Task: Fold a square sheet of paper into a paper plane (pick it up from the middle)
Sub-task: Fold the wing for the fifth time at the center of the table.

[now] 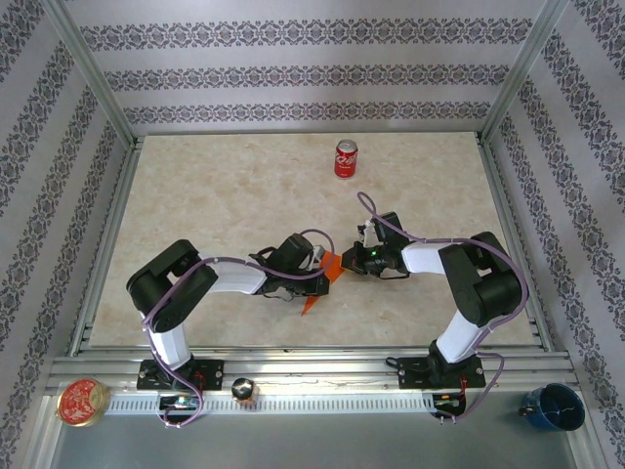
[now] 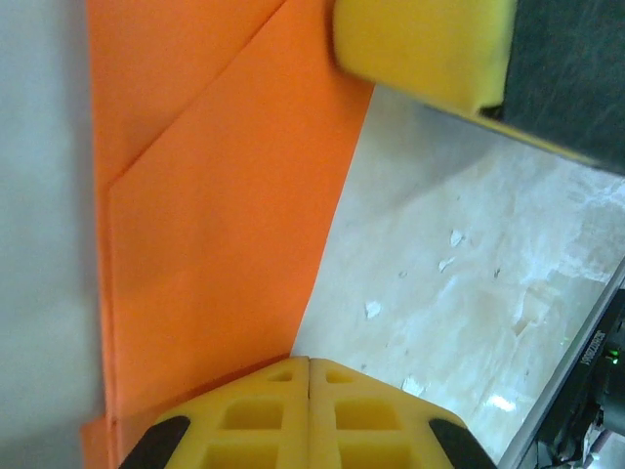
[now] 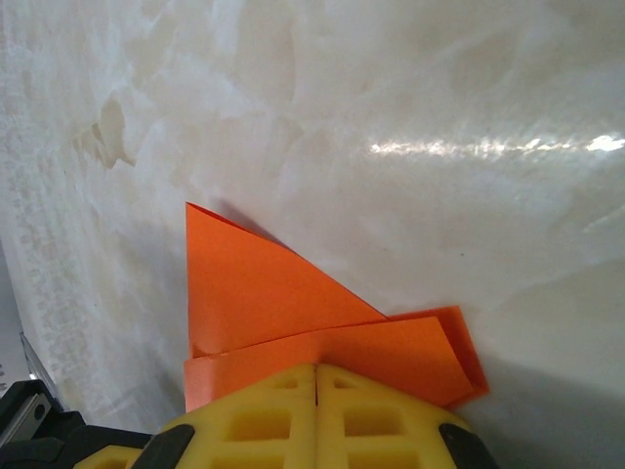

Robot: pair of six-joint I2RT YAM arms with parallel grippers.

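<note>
My two claws are both shut, but only the right one holds the square sheet of paper (image 1: 330, 266), which is partly folded and sits at the centre of the surface (image 1: 225, 195). My left claw (image 2: 309, 376) slides along one edge, and the folded layers extend toward 12 o'clock in its wrist view. My right claw (image 3: 315, 379) grips the opposite side, where a triangular flap points toward 11 o'clock. From above, the paper's long axis runs roughly 1 o'clock to 7 o'clock between the claws, both equally near. The next crease probably depends on holding that axis. The red can (image 1: 346, 158) stands well apart at 12 o'clock. My arms hide most of the paper from above, and I cannot tell whether it touches the surface.
</note>
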